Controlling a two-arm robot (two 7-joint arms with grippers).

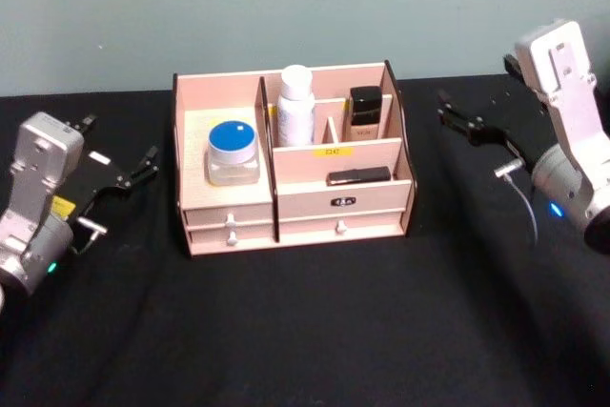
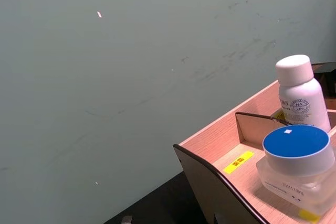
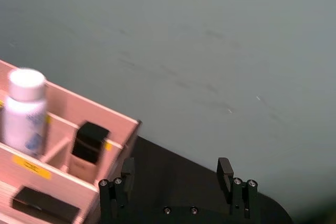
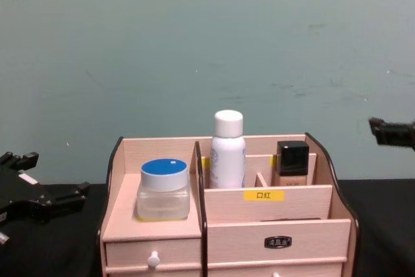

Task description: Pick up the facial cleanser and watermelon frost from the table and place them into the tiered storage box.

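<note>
The tiered storage box (image 1: 229,199) stands mid-table, light wood with dark-edged sides. On its left shelf sits a clear jar with a blue lid (image 1: 233,152) (image 2: 299,163) (image 4: 163,189), probably the facial cleanser. In a back compartment stands a white bottle (image 1: 295,107) (image 2: 302,95) (image 3: 23,111) (image 4: 227,150), probably the watermelon frost. My left gripper (image 1: 124,145) (image 4: 55,174) hovers open to the left of the box, holding nothing. My right gripper (image 1: 446,109) (image 3: 176,169) is open and raised to the right of the box.
A black-capped tan bottle (image 1: 364,113) (image 3: 86,150) and a flat black item (image 1: 358,175) also rest in the box, above two rows of knobbed drawers (image 1: 286,224). Black cloth (image 1: 315,331) covers the table. A grey-green wall (image 4: 207,43) rises behind.
</note>
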